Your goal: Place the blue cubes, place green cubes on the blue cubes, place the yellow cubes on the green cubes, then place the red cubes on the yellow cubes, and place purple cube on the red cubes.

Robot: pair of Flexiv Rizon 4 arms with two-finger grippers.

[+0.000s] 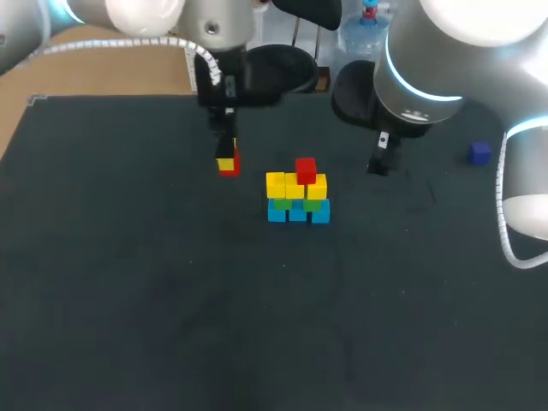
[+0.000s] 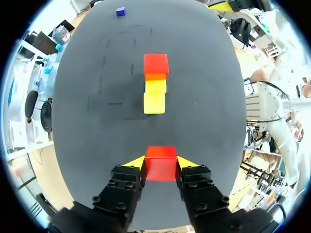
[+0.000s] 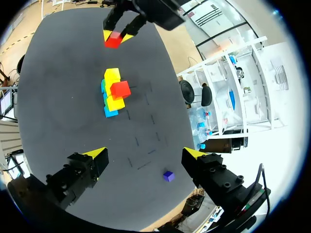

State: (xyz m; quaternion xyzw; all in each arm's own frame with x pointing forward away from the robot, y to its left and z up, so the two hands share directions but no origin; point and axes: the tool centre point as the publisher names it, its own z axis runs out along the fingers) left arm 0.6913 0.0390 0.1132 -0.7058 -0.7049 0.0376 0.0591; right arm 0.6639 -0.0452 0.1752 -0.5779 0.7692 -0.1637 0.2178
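The left end effector (image 2: pixel 160 162) grips a red cube (image 2: pixel 160 169), its flat sides square against both fingers. Straight ahead on the tabletop (image 2: pixel 97 121) stands the stack (image 1: pixel 297 193): blue, green and yellow rows lying end-on to it, with a second red cube (image 1: pixel 306 169) on top. The right end effector (image 3: pixel 146 153) hangs open, with the purple cube (image 3: pixel 168 175) near it.

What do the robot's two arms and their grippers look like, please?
The left arm and right arm have rounded glossy white shells; the right shows a glowing blue ring. A white ribbed cable runs along each. The left gripper and right gripper are black, blocky, with yellow wedge tips.
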